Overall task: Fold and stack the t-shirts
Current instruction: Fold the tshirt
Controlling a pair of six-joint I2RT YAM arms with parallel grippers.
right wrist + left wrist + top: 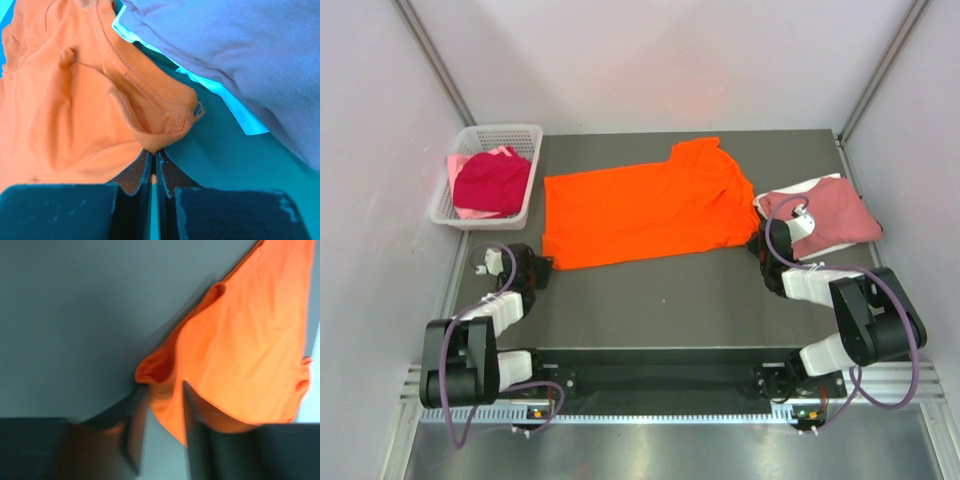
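Note:
The bright orange t-shirt (pixel 640 205) lies spread across the middle of the table. At its near left corner sits my left gripper (pixel 542 268). In the left wrist view the jaws (pixel 161 390) stand apart, with that corner of orange cloth (pixel 245 340) lying between them. My right gripper (pixel 763 240) is at the shirt's near right corner, shut on a pinch of its stitched hem (pixel 165 125), fingertips together (pixel 153 152). A folded dusty rose t-shirt (pixel 835 215) rests on a white one (pixel 775 198) at the right edge.
A white lattice basket (pixel 445 205) stands at the back left, holding a crimson t-shirt (pixel 492 180) over pale pink cloth (pixel 470 212). The folded rose and white shirts (pixel 240 45) lie right next to my right gripper. Grey walls close in on both sides.

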